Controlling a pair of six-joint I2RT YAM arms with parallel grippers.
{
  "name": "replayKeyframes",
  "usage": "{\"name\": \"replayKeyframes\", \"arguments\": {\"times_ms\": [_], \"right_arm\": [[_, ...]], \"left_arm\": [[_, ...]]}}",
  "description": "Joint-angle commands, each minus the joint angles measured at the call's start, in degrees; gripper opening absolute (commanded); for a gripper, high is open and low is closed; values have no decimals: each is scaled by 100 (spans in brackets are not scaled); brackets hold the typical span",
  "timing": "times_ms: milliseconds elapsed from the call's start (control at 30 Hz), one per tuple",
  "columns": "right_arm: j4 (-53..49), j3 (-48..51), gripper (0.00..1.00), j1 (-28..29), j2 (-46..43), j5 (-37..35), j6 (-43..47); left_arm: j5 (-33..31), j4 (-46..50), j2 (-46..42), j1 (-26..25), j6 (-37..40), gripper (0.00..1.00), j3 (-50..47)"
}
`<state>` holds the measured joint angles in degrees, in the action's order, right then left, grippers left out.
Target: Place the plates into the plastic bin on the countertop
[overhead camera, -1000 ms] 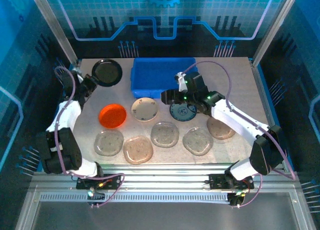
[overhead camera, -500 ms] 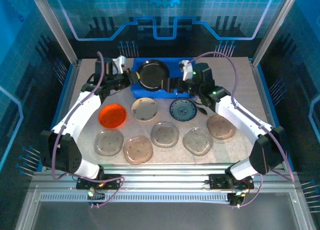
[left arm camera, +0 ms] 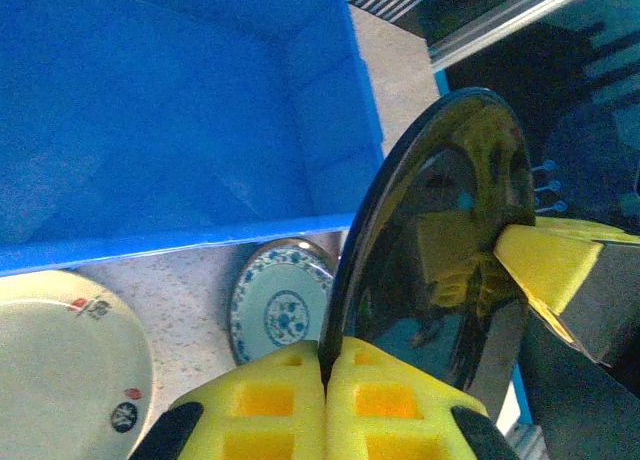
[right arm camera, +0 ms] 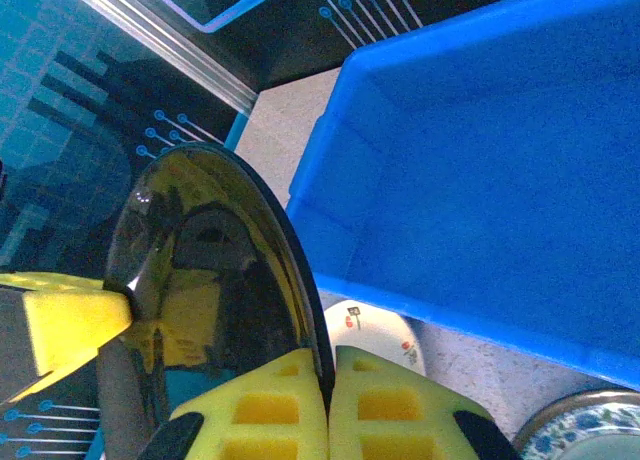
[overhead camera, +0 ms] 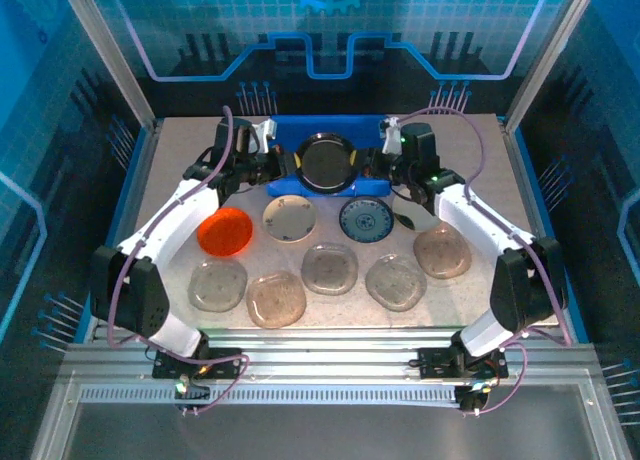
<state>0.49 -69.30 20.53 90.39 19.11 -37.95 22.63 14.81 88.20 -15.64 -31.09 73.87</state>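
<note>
Glossy round black plate (overhead camera: 327,163) hung over bright blue plastic bin (overhead camera: 288,130), left gripper (overhead camera: 291,166) and right gripper (overhead camera: 367,164) pinched tight on opposite rims

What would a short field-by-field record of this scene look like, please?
held item: black plate, over the plastic bin
left tool: shut on the plate's left rim
right tool: shut on its right rim
countertop: nine plates lying on it
kinds: orange-red plate, cream plate, blue-patterned plate, white plate, five glass plates
</note>
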Motion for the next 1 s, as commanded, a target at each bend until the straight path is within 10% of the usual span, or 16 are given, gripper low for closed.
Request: {"name": "replayKeyframes", "arguments": {"times_ms": [0,100,267,967], "right_arm": [[291,-198,0,3,234,333,-257],[508,-280,0,-47,450,353,-482],[555,-700,0,-103,895,321,-802],[-1509,-4002,0,165,3838,-744,-892]], "left_arm": [[45,-76,31,-19,19,0,256],[-241,-5,1,32,59,0,214],[-581,-30,-199,368,-100,97,-84],[-1155,456,-2113,827,147,99,-1323]]}}
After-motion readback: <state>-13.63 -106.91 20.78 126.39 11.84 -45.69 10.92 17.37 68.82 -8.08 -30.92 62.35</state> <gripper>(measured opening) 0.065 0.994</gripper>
